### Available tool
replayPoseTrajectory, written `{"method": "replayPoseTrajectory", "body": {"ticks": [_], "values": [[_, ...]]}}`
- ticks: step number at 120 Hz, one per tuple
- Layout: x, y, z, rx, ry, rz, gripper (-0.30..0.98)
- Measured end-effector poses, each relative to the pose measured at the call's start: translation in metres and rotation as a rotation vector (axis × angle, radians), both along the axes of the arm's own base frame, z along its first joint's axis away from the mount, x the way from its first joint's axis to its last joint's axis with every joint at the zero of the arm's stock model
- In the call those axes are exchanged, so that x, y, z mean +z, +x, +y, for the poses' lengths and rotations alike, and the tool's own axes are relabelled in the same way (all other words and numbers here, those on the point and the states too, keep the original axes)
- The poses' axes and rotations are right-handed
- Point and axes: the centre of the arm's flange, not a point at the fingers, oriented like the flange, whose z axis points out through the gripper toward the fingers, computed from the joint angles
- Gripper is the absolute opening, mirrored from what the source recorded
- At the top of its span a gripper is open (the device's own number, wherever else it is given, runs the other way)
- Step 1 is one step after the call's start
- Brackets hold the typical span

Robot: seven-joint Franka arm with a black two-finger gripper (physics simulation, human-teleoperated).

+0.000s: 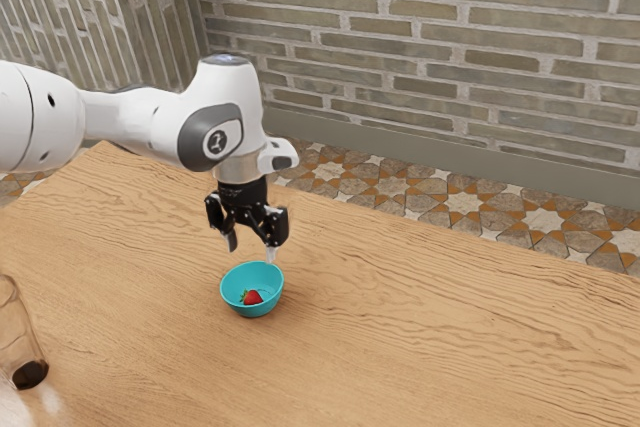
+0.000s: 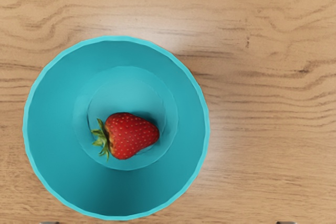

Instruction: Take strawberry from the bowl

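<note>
Hovering off-centre above round turquoise bowl (image 2: pixel 52 124) with black two-finger gripper (image 1: pixel 251 248), tips apart, probably to straddle red, green-leaved strawberry (image 2: pixel 131 136) lying sideways on bowl's floor. Likely needs centring over fruit before lowering, to spare rim.

**Strawberry (image 2: pixel 131 136) in the bowl (image 1: pixel 254 312), bowl on the table (image 1: pixel 450 347)!**

Here we are at the tabletop, and we have the strawberry lying on its side, down on the bowl's bottom, inside the wall all round. Over to the exterior view's left, we find a glass (image 1: pixel 15 332), well apart from the bowl and nearer that camera. Behind the table we spot the floor (image 1: pixel 460 202), and beyond that, folks, we've got the brick wall (image 1: pixel 450 47) running across the back.
</note>
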Motion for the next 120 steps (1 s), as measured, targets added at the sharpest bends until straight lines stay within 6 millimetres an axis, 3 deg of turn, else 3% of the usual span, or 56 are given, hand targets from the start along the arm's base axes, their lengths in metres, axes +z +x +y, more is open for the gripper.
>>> {"method": "replayPoseTrajectory", "body": {"ticks": [18,58,97,120], "values": [[-0.020,-0.011,0.006,0.016,-0.002,-0.012,0.48],[-0.059,-0.005,0.026,0.066,0.028,-0.024,0.43],[-0.090,-0.005,0.025,0.082,0.039,-0.038,0.40],[-0.099,-0.008,0.024,0.090,0.034,-0.039,0.34]]}}
